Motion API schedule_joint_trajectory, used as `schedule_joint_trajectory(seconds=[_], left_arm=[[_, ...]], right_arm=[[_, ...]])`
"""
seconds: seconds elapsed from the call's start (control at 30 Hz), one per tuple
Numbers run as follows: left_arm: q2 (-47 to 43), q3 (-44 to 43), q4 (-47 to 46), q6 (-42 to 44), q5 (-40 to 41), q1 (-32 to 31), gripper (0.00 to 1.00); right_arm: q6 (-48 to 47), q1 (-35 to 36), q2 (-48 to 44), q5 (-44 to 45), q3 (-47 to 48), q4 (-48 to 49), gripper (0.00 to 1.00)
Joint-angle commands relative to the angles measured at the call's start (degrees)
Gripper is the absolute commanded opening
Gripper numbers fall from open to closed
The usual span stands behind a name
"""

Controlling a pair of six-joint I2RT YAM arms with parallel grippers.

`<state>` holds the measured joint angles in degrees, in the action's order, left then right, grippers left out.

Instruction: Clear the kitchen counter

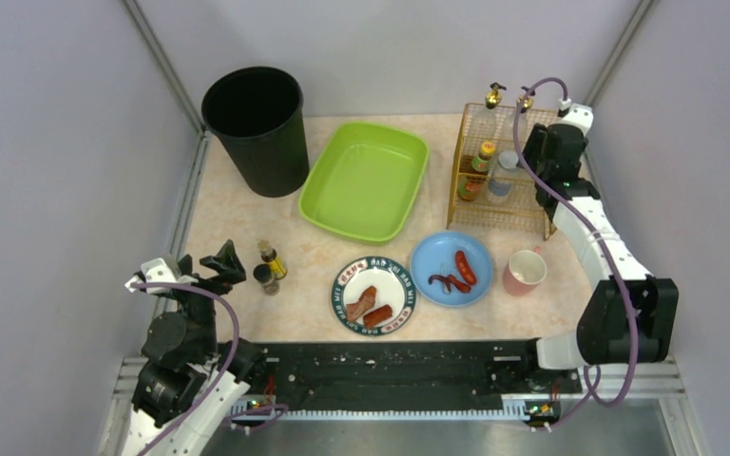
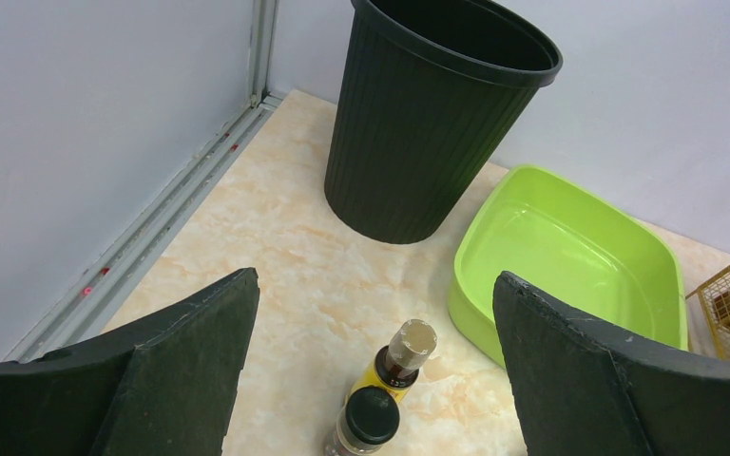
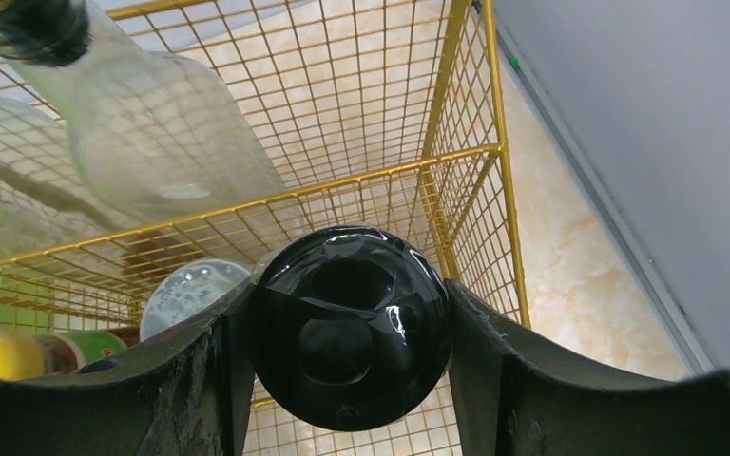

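On the pale marbled tabletop (image 1: pixel 238 228) a blue plate (image 1: pixel 437 252) is waiting uncleared; right pincer (image 3: pixel 350 328) is clamping a glossy black cap (image 3: pixel 342 285), left pincer (image 2: pixel 375 278) gaping.

The left gripper (image 2: pixel 375 280) stands wide open over the kitchen counter (image 2: pixel 285 247), a yellow bottle (image 2: pixel 401 356) and a dark-lidded jar (image 2: pixel 366 423) in front of its empty fingers (image 2: pixel 190 351), black bin (image 2: pixel 428 123) and green tray (image 2: pixel 470 304) beyond.

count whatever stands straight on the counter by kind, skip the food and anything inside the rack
bin: 1
tray: 1
wire rack: 1
plates: 2
cup: 1
small bottles: 2
total: 8
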<state>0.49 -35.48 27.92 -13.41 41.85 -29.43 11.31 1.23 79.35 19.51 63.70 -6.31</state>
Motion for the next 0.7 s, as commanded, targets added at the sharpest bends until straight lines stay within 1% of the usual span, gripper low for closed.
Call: schedule_joint_trajectory(seconds=[0.0, 0.67], left_arm=[[-7.0, -1.4, -1.3, 0.0, 0.1, -0.1, 0.97], [-7.0, -1.4, -1.4, -0.1, -0.1, -0.2, 0.97]], right_arm=[[1.7, -2.6, 0.4, 0.3, -0.5, 5.9, 0.0], [4.3, -3.9, 6.6, -1.5, -3.0, 8.8, 0.0]])
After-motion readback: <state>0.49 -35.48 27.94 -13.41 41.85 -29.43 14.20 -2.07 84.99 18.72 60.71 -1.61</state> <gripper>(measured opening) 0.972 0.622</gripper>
